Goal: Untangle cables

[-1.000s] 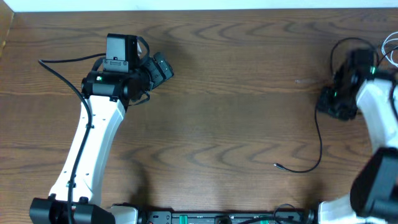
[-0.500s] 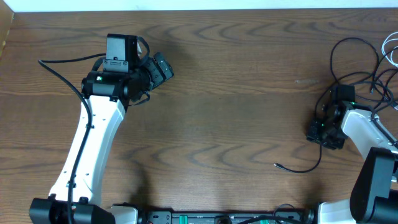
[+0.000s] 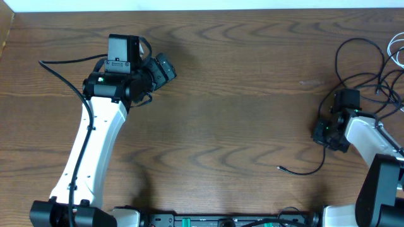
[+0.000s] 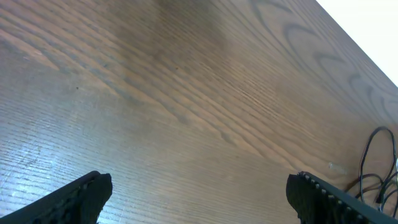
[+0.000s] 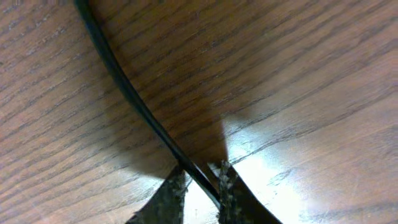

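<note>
**Overhead.**
- Table (image 3: 240,113): dark wood grain.
- Left arm (image 3: 95,139): white, reaching from the near edge to the far left.
- Left gripper (image 3: 163,68): over bare wood, well apart from all cords.
- Right arm (image 3: 369,135): at the right edge.
- Right gripper (image 3: 323,133): low over the table, on the line of the black cable (image 3: 323,157).
- The black cable loops near the far right corner. It runs down past the right gripper and curves left to a small plug tip lying free on the wood.
- White cable (image 3: 398,47): thin loops at the right edge, beside further black strands; the tangle is too fine to sort out.

**Left wrist.**
- Left gripper (image 4: 199,199): jaws wide, one finger at each lower corner, nothing between them.
- Black cable (image 4: 371,158): loops visible far off at the right.

**Right wrist.**
- Right gripper (image 5: 199,183): jaws narrow, closing about the black cable (image 5: 121,84).
- The cable crosses the wood from the upper left and passes between the tips, not yet gripped.
</note>
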Motion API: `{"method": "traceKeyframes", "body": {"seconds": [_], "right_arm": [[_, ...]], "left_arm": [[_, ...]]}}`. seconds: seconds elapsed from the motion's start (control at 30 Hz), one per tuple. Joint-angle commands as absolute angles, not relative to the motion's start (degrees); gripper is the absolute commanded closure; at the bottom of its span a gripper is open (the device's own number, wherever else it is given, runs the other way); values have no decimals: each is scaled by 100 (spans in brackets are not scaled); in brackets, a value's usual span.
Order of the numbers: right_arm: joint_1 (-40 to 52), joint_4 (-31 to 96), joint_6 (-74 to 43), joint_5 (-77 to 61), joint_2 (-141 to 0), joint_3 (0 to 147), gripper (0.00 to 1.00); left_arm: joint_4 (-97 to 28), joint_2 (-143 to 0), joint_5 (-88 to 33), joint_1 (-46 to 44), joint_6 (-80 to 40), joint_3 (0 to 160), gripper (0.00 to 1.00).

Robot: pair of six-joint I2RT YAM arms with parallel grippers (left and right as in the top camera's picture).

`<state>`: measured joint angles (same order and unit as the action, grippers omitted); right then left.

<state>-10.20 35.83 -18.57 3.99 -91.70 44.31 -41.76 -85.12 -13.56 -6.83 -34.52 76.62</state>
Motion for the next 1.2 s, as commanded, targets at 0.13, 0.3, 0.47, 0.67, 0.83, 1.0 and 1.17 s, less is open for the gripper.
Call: {"method": "traceKeyframes", "body": {"seconds": [0.13,0.3,0.47,0.67,0.83,1.0,1.17], "right_arm": [[-1009,3103,-2818,720,-9421,3957,99],[-1022,2115,-3214,967,-9537,3981,99],[-1330,1726,-3262,1168,-10047,4488,99],[-2058,3020,-2818,1256,-11253,6460,99],[-2617,3953,-2644,1498,-12143,8165,99],[-3059,4410,-2443,1549,-12733,9389,99],[-3494,5037,-2359,1614,-12857,10311,99]], "left_arm": [[-4178,-8562,-1317,-666,-3459,7686,5],[-4178,-8562,-1317,-666,-3459,7686,5],[-4178,-8562,-1317,-666,-3459,7686,5],[-4178,-8562,-1317,-666,-3459,7686,5],[-4176,-8562,-1317,-666,-3459,7686,5],[-4178,-8562,-1317,-666,-3459,7686,5],[-4178,-8562,-1317,-666,-3459,7686,5]]}}
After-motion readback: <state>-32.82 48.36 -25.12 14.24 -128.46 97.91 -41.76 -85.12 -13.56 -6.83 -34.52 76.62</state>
